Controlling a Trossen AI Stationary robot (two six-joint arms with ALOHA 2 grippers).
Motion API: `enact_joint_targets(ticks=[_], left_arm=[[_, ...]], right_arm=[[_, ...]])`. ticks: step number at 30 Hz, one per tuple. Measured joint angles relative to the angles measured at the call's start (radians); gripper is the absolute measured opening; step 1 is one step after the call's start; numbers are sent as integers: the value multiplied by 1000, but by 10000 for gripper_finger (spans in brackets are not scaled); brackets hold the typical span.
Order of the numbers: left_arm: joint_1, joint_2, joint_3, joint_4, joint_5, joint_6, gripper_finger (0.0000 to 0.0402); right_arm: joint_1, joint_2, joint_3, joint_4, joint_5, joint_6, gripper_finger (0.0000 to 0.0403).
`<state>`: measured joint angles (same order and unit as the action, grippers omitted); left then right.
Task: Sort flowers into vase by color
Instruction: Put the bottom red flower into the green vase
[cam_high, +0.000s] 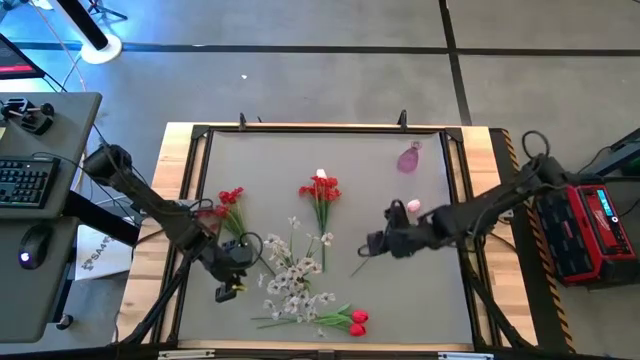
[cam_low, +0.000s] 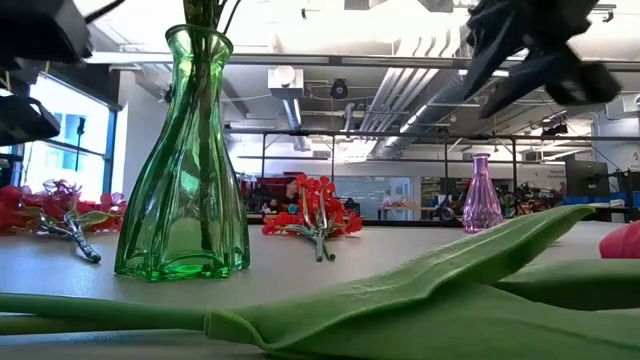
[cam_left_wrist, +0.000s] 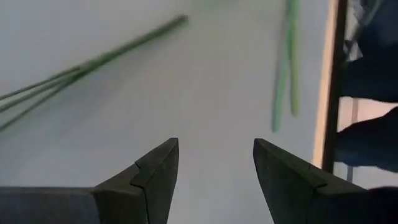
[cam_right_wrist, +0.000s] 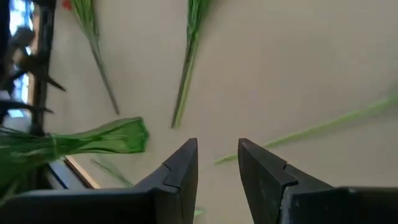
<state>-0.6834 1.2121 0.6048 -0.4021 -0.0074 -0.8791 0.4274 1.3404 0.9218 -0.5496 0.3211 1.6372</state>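
Grey matting covers the table (cam_high: 420, 300), framed by a pale wooden edge, with an open workshop visible beyond it. Artificial flowers lie scattered across the mat. Two red blossom clusters (cam_high: 231, 197) and (cam_high: 320, 190) lie toward the far side. A loose bunch of white blossom sprays (cam_high: 293, 270) stands in a green vase in the middle. Red tulips (cam_high: 357, 321) lie at the near edge, and a pink tulip (cam_high: 412, 207) lies right of centre, near the right arm.

In the low view the green glass vase (cam_low: 187, 160) stands upright, already holding green stems, and a small pink vase (cam_low: 481, 194) stands at the far side.

Both arms hang above the mat. The left gripper (cam_left_wrist: 214, 168) hovers near the left edge with its fingers spread apart, holding nothing. The right gripper (cam_right_wrist: 217, 163) hovers right of centre, near the pink tulip's stem, its fingers slightly apart and empty.

These flowers look light and springy. Their thin stems are likely to roll or slip, and the blossoms would crush. The middle of the stem seems the best place to grip, while both glass vases could tip if bumped.
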Motion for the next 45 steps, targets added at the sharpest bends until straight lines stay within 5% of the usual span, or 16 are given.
enact_joint_targets(ticks=[6,10,15,21,30,37,45], left_arm=[[-72,0,0,9,0,-36,194],[-133,0,0,18,-5,-55,194],[-200,1,0,100,-70,35,184],[-230,61,0,265,-226,128,166],[-190,305,0,684,-265,309,147],[-145,457,-1,785,-265,358,146],[-114,549,-1,878,-260,367,146]], right_arm=[[144,186,83,59,104,357,103],[200,344,187,61,81,544,103],[225,518,362,53,-46,554,103],[237,655,563,-44,-40,558,103],[251,682,794,-391,-93,554,103],[273,682,922,-650,-138,561,103],[280,682,949,-689,-138,562,103]])
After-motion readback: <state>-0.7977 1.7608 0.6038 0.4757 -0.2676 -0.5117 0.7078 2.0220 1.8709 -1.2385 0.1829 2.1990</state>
